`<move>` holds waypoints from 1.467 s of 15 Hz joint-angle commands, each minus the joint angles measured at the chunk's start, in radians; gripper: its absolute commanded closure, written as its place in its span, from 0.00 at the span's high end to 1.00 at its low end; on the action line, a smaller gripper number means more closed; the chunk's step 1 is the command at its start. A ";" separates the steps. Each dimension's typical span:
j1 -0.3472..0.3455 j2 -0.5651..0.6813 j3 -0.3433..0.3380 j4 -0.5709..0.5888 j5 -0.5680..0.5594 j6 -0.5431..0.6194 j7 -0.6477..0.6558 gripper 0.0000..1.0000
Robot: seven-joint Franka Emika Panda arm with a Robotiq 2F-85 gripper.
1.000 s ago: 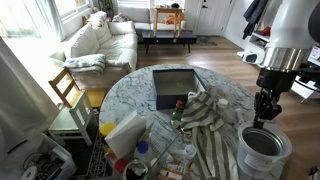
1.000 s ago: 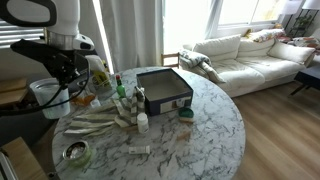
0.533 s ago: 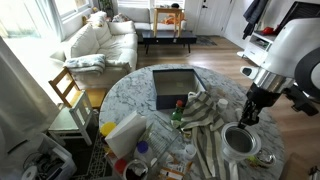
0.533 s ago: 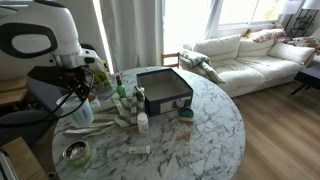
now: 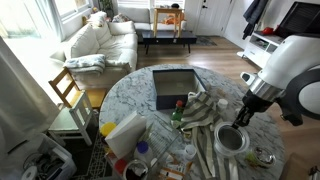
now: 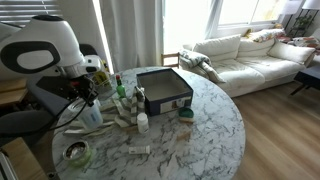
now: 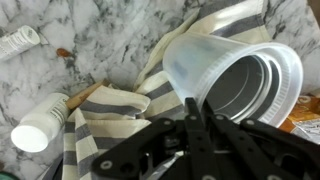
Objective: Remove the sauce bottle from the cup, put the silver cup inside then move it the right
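My pincer (image 7: 196, 108) clamps the cup (image 7: 200, 60) by its rim. With the silver cup (image 7: 248, 95) nested inside, it now tilts, shifted along the table (image 5: 130, 92) edge: I judge relocation underway.

Round marble table (image 5: 128, 92) bearing dark tray (image 5: 173, 88), striped cloth (image 5: 205, 116), white bottle (image 6: 143, 121).

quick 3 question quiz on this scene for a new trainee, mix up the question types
1. True or false: the silver cup sits nested inside the white cup.
2. In the wrist view, what lies under the cups? A) striped cloth B) a dark tray C) bare marble only
3. Fill in: the tool pinches the white cup at its ____.

Key: 1 true; 2 A; 3 rim.
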 commanded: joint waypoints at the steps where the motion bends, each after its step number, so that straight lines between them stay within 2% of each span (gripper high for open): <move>1: -0.053 -0.038 -0.003 0.004 -0.069 -0.014 0.049 0.01; 5: -0.115 -0.059 0.005 0.008 -0.165 -0.087 0.106 0.01; 8: -0.119 -0.050 0.003 0.007 -0.189 -0.131 0.116 0.01; 16: -0.046 0.019 -0.018 0.000 -0.038 -0.101 0.080 0.01; 19: -0.014 0.048 -0.019 0.000 0.046 -0.053 0.073 0.01; 22: 0.020 0.081 -0.012 0.000 0.129 0.044 0.072 0.01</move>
